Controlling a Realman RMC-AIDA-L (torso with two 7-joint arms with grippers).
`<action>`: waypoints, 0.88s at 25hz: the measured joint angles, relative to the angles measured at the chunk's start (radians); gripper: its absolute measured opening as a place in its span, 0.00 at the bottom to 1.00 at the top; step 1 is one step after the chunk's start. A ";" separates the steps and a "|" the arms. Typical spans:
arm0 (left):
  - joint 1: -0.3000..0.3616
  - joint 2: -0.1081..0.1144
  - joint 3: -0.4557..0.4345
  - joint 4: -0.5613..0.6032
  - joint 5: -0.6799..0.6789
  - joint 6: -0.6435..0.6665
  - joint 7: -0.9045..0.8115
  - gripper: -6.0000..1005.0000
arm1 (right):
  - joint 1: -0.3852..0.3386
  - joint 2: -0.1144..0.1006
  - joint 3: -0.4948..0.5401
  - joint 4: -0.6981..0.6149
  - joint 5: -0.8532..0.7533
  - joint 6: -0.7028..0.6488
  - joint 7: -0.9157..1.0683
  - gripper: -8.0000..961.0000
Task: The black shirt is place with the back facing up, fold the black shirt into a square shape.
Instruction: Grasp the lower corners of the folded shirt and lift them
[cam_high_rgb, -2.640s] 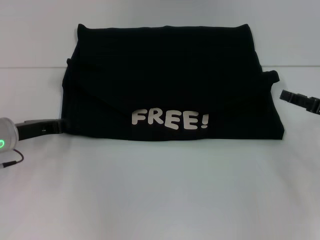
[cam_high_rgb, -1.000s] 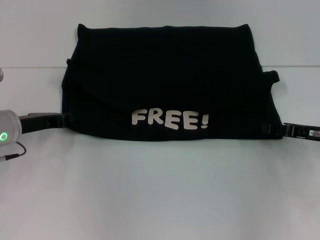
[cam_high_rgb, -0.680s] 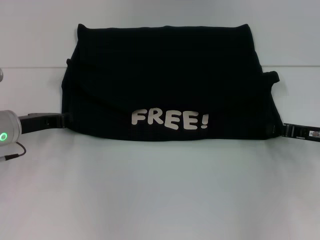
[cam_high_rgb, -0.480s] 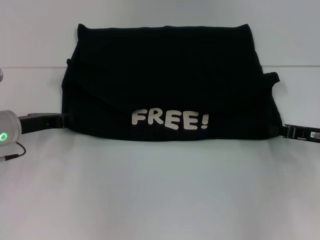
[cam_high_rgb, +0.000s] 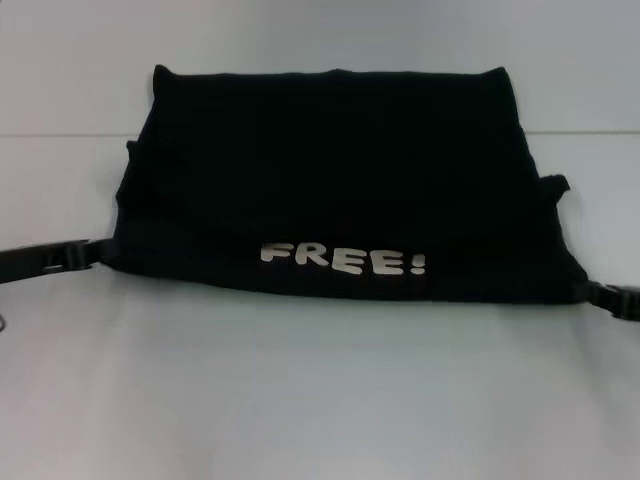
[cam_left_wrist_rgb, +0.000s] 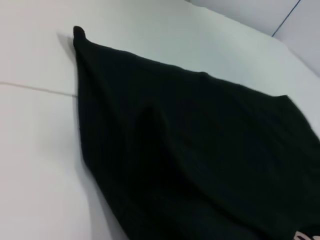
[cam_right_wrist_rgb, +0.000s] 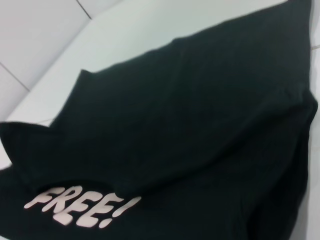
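The soft black cloth shirt with its white "FREE!" print spans between both grippers: left gripper and right gripper each meet a near corner; their grip cannot be made out.

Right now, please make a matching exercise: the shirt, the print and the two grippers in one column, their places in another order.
1. shirt
2. FREE! print
3. left gripper
4. right gripper

A. at the shirt's near right corner
B. spread across the middle of the table
C. along the shirt's near edge
D. at the shirt's near left corner

Pairs: 1-B, 2-C, 3-D, 4-A
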 joint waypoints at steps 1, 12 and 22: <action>0.008 0.003 -0.014 0.008 0.000 0.037 -0.002 0.01 | -0.017 -0.002 0.013 -0.001 0.005 -0.021 -0.020 0.03; 0.070 0.013 -0.088 0.091 0.024 0.338 0.004 0.01 | -0.188 -0.006 0.081 -0.038 0.016 -0.289 -0.174 0.04; 0.108 0.021 -0.155 0.098 0.100 0.554 0.082 0.01 | -0.305 -0.006 0.116 -0.060 0.010 -0.455 -0.280 0.05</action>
